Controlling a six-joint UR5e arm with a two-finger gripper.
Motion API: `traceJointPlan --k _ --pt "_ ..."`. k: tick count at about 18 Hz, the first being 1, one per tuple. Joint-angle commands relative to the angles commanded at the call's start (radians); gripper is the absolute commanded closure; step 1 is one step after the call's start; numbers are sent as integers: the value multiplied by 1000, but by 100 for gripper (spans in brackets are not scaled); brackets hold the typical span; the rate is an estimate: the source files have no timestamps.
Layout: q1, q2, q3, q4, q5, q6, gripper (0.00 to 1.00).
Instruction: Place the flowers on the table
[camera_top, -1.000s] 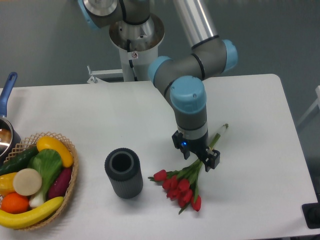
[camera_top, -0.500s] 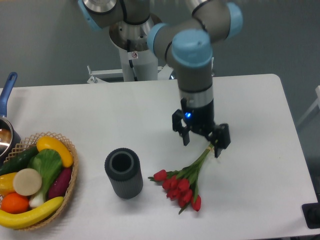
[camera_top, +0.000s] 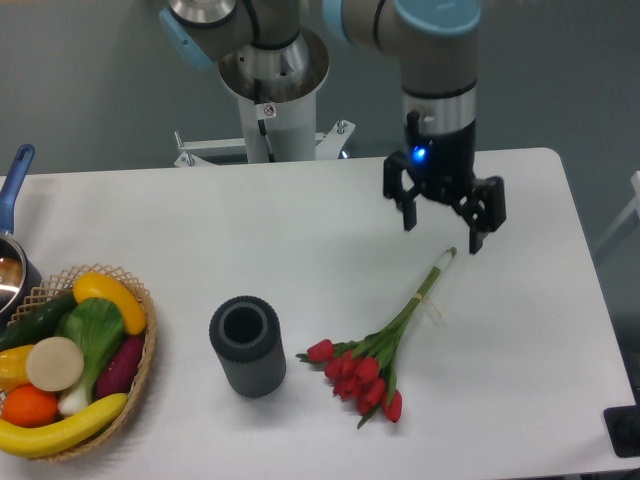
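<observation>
The flowers (camera_top: 365, 365), a bunch of red tulips with green leaves and long pale green stems, lie flat on the white table (camera_top: 250, 250), right of centre. Their stem ends point up and to the right toward the gripper. My gripper (camera_top: 443, 228) hangs above the table just beyond the stem tips, raised clear of them. Its fingers (camera_top: 478, 235) are spread open and hold nothing.
A dark grey ribbed vase (camera_top: 247, 345) stands upright left of the tulip heads. A wicker basket (camera_top: 130, 370) of fruit and vegetables sits at the front left edge. A pot with a blue handle (camera_top: 12, 185) shows at the far left.
The gripper has let go of the stems and risen up and to the right, away from the flowers. The bunch stays lying where it was.
</observation>
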Motion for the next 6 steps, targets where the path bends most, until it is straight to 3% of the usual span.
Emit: traceJointPlan --k 4,6 --pt "74 8 -31 -5 -14 147 0" --pt "88 11 -38 -3 -21 160 0"
